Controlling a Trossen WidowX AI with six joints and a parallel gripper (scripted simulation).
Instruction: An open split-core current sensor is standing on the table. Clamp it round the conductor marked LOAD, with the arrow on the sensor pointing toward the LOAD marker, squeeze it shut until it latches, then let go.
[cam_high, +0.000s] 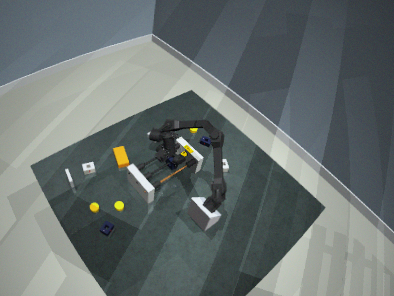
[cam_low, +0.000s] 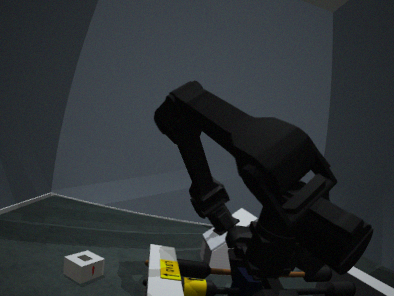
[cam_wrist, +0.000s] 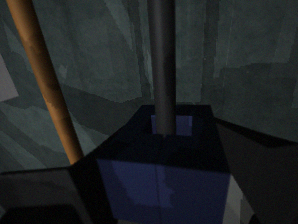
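The dark blue current sensor (cam_wrist: 165, 187) (cam_high: 172, 163) (cam_low: 247, 277) sits round a black conductor (cam_wrist: 164, 60), which passes through its window. The window looks closed all round in the wrist view; whether it is latched cannot be seen. My gripper (cam_wrist: 167, 126) (cam_high: 171, 160) is shut on the sensor, one finger at each side. A copper conductor (cam_wrist: 47, 85) (cam_high: 174, 173) runs beside it, outside the fingers. A yellow label (cam_low: 170, 269) (cam_high: 188, 148) with an arrow is on one white end block (cam_low: 159, 285) (cam_high: 197, 159); a yellow band (cam_low: 195, 287) is on a black conductor. The sensor's arrow is not visible.
The other white end block (cam_high: 140, 183) holds the conductors' far ends. An orange block (cam_high: 121, 157), a white holed block (cam_high: 89, 168), a white plate (cam_high: 69, 178) and yellow discs (cam_high: 94, 207) (cam_high: 119, 205) lie to the left. Other dark blue pieces (cam_high: 205, 141) (cam_high: 107, 228) lie apart.
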